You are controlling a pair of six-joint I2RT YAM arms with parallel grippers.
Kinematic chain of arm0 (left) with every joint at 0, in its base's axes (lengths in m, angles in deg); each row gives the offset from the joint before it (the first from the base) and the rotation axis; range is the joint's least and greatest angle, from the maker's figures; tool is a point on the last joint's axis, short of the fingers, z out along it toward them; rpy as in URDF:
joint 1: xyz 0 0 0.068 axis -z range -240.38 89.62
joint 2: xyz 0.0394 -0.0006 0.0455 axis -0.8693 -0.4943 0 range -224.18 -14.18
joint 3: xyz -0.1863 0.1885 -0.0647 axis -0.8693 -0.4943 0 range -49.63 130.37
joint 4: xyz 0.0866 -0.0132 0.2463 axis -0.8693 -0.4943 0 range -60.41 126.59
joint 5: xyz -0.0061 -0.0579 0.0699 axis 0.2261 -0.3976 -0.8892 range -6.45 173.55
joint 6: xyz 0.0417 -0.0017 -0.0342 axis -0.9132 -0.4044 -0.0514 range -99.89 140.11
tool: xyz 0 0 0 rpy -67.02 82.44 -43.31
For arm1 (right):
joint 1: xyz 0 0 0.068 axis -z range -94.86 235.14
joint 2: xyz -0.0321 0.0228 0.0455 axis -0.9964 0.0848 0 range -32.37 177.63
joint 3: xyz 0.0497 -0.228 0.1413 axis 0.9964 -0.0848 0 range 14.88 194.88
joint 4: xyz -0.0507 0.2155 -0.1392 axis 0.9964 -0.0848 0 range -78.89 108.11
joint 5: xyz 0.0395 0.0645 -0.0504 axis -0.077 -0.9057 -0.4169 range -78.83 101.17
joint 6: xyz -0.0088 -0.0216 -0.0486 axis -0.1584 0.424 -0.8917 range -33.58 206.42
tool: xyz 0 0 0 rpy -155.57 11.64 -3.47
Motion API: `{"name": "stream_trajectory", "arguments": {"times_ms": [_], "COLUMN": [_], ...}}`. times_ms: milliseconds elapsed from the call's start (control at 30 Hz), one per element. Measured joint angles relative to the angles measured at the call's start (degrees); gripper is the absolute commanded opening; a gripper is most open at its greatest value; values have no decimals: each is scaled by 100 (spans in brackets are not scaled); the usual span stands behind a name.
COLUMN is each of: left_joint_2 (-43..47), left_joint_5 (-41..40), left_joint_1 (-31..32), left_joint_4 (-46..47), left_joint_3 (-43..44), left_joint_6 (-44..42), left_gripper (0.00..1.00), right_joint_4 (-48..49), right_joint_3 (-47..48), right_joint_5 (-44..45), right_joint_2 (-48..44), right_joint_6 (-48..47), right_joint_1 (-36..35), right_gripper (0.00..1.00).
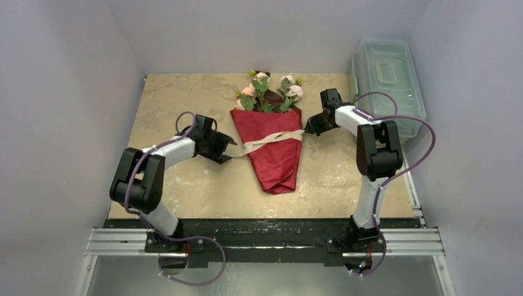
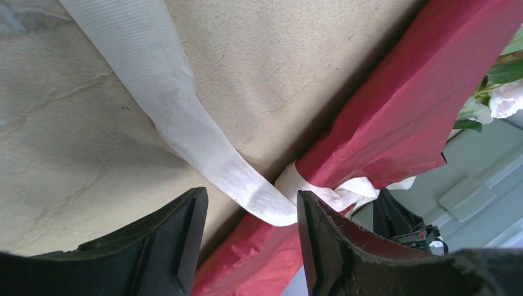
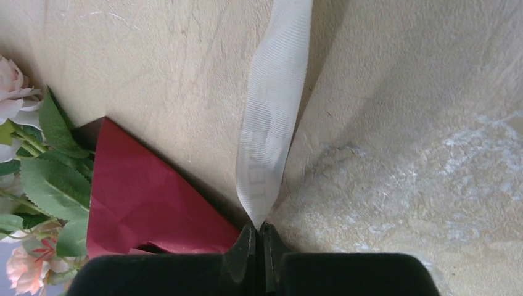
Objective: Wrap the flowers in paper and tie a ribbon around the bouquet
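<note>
The bouquet (image 1: pixel 273 154) is lying in the middle of the table (image 1: pixel 179 105), its red paper (image 1: pixel 277 169) tip pointing at the near edge and the flowers (image 1: pixel 269 92) reaching almost to the far edge by the back wall. The ribbon (image 1: pixel 271 139) is crossing the cone's middle and running off both sides. The left hand (image 1: pixel 231 150) is sitting just beside the cone's left edge and the right hand (image 1: pixel 311 126) at its right edge. Bare table is lying open to the left and toward the near edge, while a clear plastic box (image 1: pixel 387 77) is crowding the far right edge just beside the right arm. The left wrist view is showing what the overhead view is hiding: the left fingers (image 2: pixel 176 240) are standing spread, with the ribbon passing loosely between them and crossing over the paper's edge. The right wrist view is showing the right fingers (image 3: pixel 247 253) pressed together, pinching the ribbon's end, with the paper's corner and green leaves just to the left.
</note>
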Motion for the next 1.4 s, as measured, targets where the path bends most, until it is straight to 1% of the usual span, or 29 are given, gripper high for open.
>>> {"name": "stream_trajectory", "arguments": {"times_ms": [300,433,567,600,667,733,800,900,1000,1033,1167,1300,1367,1400], "left_joint_2": [-249,-382,-439,-439,-439,-442,-444,-444,-446,-452,-529,-706,-776,-807], "left_joint_5": [105,111,111,105,74,46,-7,-31,17,26,66,144,155,157], "left_joint_1": [269,426,527,529,529,527,527,522,511,511,494,452,424,402], "left_joint_4": [203,282,306,299,291,299,339,470,605,623,699,726,782,809], "left_joint_3": [-28,-28,-28,-28,-28,-33,-66,-186,-205,-205,-199,-98,-72,-66], "left_joint_6": [748,1045,1204,1244,1298,1344,1375,1480,1574,1585,1639,1611,1574,1556], "left_gripper": [58,55,54,52,44,42,43,51,52,51,34,14,3,0], "right_joint_4": [328,389,442,442,435,439,437,437,420,422,413,411,402,404], "right_joint_3": [-111,-153,-260,-291,-313,-317,-319,-332,-352,-352,-352,-354,-352,-354], "right_joint_5": [-131,-142,-136,-140,-149,-151,-146,-149,-149,-149,-146,-146,-144,-144], "right_joint_2": [0,-2,-55,-83,-120,-131,-131,-155,-214,-225,-254,-273,-273,-273], "right_joint_6": [-140,-201,-271,-289,-313,-332,-354,-372,-393,-400,-413,-417,-435,-439], "right_joint_1": [44,48,50,52,50,52,52,52,55,55,55,59,68,70], "right_gripper": [0,0,0,0,0,0,0,0,0,0,0,0,0,0]}}
